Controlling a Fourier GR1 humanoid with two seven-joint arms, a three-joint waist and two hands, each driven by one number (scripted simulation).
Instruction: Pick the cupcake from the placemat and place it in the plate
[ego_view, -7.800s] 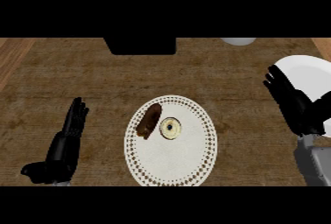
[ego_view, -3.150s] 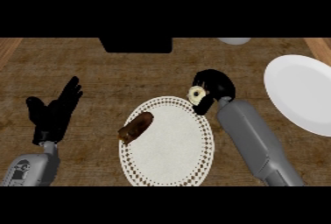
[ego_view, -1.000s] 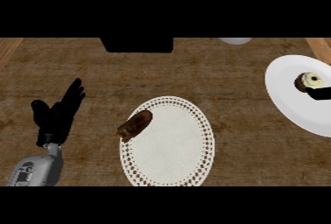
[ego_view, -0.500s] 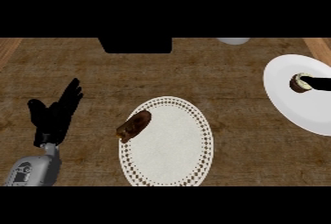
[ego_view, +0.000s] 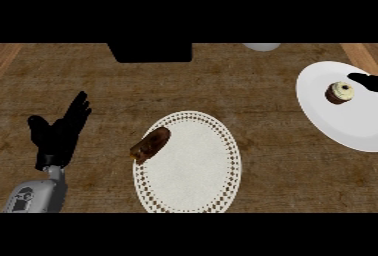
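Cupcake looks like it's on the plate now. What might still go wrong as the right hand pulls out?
1. The right hand shows only as fingers at the view's right edge, close beside the cupcake; a careless withdrawal might knock it over.
2. The plate runs off the right edge, so clearance there cannot be judged.
3. The brown pastry overhangs the placemat rim.

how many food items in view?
2: the cupcake on the white plate at right; a brown pastry on the placemat's left edge. None seem hidden.
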